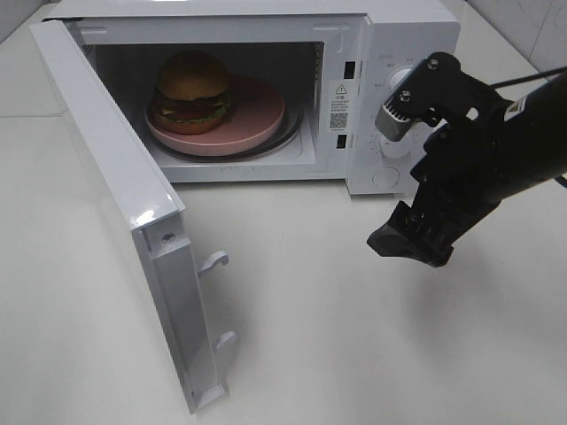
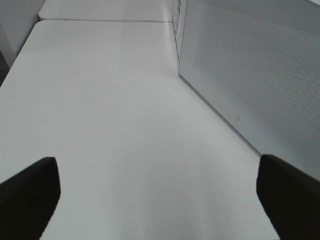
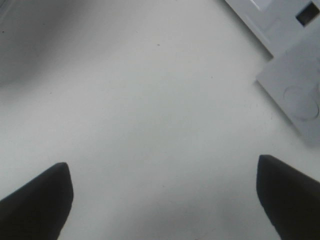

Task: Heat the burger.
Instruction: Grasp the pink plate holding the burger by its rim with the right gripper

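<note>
The burger (image 1: 192, 90), with a tan domed bun and dark layers, sits on a pink dish (image 1: 257, 115) inside the open white microwave (image 1: 390, 53). The microwave door (image 1: 115, 186) swings wide toward the front left. My right gripper (image 1: 409, 241) hangs over the table in front of the control panel, away from the burger; in its wrist view the right gripper (image 3: 162, 195) stands open with only bare table between its fingertips (image 3: 37, 200). My left gripper (image 2: 157, 192) is open over the table beside the microwave's perforated door; it does not show in the high view.
Door latch hooks (image 1: 215, 260) stick out from the door's inner edge. The control knobs (image 1: 387, 174) lie just behind my right arm. A white table (image 1: 354, 354) spreads in front of the microwave, and a table seam (image 2: 100, 20) runs behind the left gripper.
</note>
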